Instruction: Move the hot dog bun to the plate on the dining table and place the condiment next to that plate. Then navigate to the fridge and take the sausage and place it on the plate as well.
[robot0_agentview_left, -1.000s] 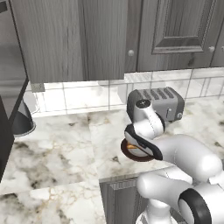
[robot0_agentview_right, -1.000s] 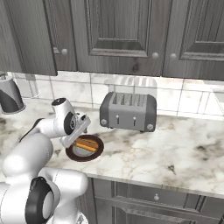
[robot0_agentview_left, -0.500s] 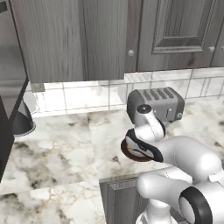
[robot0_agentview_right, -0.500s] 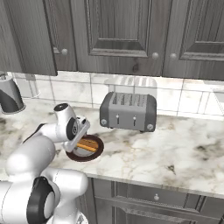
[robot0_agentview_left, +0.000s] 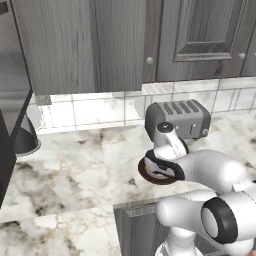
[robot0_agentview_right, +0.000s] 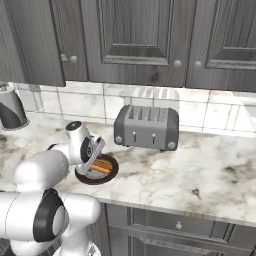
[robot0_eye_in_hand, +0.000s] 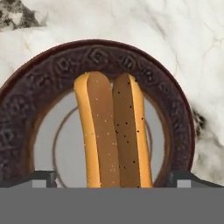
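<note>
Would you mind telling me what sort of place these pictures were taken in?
It looks like a rendered home kitchen. A four-slot toaster stands on a marble counter against a tiled backsplash, dark grey cabinets hang above, and a hot dog bun lies on a dark brown plate.

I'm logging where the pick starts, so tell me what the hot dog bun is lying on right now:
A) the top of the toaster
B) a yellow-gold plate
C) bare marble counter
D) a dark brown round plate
D: the hot dog bun lies on the dark brown round plate, whose patterned rim rings it in the hand view, on the counter in front of the toaster.
</note>
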